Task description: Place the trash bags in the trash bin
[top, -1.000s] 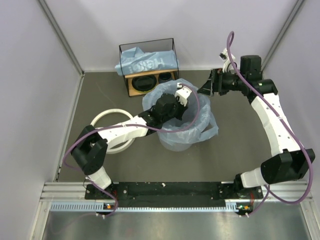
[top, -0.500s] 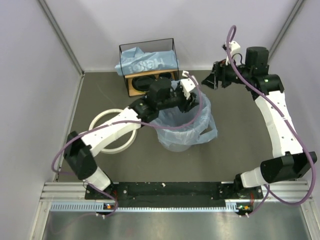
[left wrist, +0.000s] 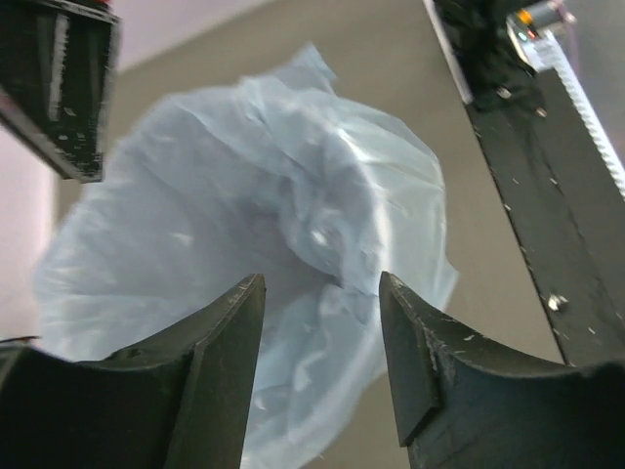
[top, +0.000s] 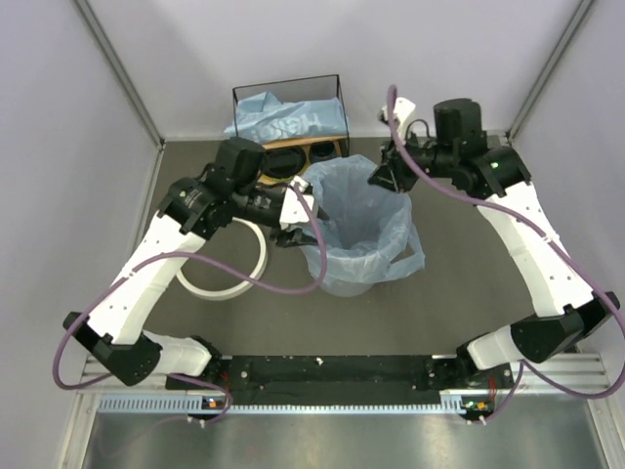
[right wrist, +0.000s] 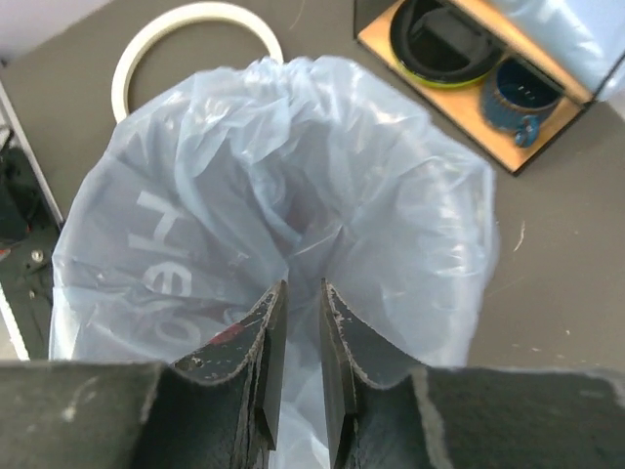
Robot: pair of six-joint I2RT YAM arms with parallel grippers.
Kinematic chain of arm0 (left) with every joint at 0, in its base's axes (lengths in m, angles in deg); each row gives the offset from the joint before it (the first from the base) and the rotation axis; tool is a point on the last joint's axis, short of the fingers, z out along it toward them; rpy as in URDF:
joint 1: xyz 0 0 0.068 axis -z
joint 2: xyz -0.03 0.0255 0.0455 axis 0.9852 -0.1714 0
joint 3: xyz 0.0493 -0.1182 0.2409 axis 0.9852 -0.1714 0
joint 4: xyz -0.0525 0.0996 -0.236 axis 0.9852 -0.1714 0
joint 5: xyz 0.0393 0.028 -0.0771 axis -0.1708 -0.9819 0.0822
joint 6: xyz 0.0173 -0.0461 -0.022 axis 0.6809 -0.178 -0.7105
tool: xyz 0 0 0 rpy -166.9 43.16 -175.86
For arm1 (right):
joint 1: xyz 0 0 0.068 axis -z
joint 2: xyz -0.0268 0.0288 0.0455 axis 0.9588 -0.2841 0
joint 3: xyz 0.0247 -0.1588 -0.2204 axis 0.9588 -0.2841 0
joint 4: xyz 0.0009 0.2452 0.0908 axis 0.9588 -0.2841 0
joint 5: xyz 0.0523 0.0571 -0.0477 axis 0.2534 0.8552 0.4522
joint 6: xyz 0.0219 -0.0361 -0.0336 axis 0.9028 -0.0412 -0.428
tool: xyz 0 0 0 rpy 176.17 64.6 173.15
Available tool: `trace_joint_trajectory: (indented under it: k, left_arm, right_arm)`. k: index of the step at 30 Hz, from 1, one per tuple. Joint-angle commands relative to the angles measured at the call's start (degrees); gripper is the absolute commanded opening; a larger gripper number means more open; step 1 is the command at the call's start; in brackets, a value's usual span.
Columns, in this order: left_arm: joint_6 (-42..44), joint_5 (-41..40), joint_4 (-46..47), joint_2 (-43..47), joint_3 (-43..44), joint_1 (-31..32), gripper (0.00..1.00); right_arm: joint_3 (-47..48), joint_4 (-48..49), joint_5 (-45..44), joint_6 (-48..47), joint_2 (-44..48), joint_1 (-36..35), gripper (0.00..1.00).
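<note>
Trash bags sit in two places. One [top: 356,210] is spread open inside the trash bin [top: 344,278] at the middle of the table, its light-blue film folded out over the rim and hanging down the sides, with white lettering on the inner wall. The other [top: 283,122] lies crumpled on top of the wire-framed shelf [top: 256,168], at about 11 o'clock from the bin.

From where I stand, the left arm swings wide. Its elbow is low and out at 8 o'clock, and the long white forearm climbs toward the shelf. The wrist then doubles back, so the left gripper [top: 293,223] hangs just beside the bin's rim at 9 o'clock. Its fingers are spread fairly wide with nothing between them, and its own camera looks through the gap at the bag.

The right arm rises from its base at 5 o'clock and stretches along the right side, then bends inward at the far end. The right gripper [top: 384,176] comes over the bag's edge at 1 o'clock. Its fingers are drawn nearly together with only a thin slit between them, pointing down over the bag's mouth. I cannot tell whether any film is caught there.

The table [top: 449,293] is a dark grey-brown mat. A white ring [right wrist: 118,73] lies flat on it at 9 o'clock from the bin, partly under the left arm. A dark bowl [right wrist: 439,39] and a blue cup [right wrist: 522,90] sit inside the shelf on its wooden base. Pale walls [top: 59,147] close in the left, far and right sides.
</note>
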Motion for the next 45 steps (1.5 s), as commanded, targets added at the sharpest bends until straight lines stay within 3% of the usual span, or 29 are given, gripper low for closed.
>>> trace_joint_trajectory:
  k: [1, 3, 5, 7, 10, 12, 19, 25, 34, 40, 44, 45]
  left_arm:
    - [10.3, -0.1, -12.3, -2.6, 1.0, 0.1, 0.59]
    - [10.6, -1.6, -11.8, -3.2, 0.6, 0.3, 0.66]
    - [13.0, -3.4, -11.4, -2.9, -1.2, 0.5, 0.68]
    - [13.5, -4.7, -8.2, -2.0, -4.3, 1.1, 0.68]
    - [15.0, -6.0, -7.3, -2.2, -6.1, 2.1, 0.63]
    - [15.5, -6.4, -7.2, -2.9, -6.9, 2.4, 0.53]
    - [17.7, -7.7, -8.0, -3.8, -8.7, 2.5, 0.39]
    - [19.3, -7.1, -9.9, -3.7, -9.1, 2.5, 0.36]
    - [20.2, -6.6, -10.8, -4.1, -9.4, 2.5, 0.36]
    - [20.8, -6.8, -11.4, -4.0, -9.2, 2.4, 0.37]
    - [21.3, -6.6, -11.6, -3.6, -9.3, 2.4, 0.37]
    - [21.3, -6.5, -11.6, -3.8, -9.3, 2.5, 0.37]
  right_arm:
    - [0.9, -5.1, -9.9, -4.9, -1.8, -6.0, 0.16]
    - [0.1, -5.1, -13.1, -5.6, -3.0, -8.4, 0.12]
    - [-1.1, -4.7, -16.9, -6.9, -4.2, -9.5, 0.00]
    - [-2.1, -3.3, -20.2, -7.9, -6.1, -11.1, 0.00]
    - [-3.6, -1.0, -24.1, -9.8, -8.1, -12.8, 0.00]
    - [-4.1, 0.9, -25.2, -10.6, -9.1, -13.2, 0.00]
    - [-11.9, 7.1, -30.8, -12.0, -10.6, -15.8, 0.00]
    - [-20.2, 12.1, -31.0, -12.1, -10.5, -16.2, 0.00]
    - [-24.9, 16.1, -29.9, -12.0, -12.7, -16.3, 0.00]
    - [-23.5, 18.1, -23.1, -11.8, -5.2, -16.4, 0.00]
    - [-19.4, 15.3, -18.2, -11.6, 0.4, -15.8, 0.14]
    - [-18.5, 13.1, -16.6, -10.1, 2.1, -14.3, 0.23]
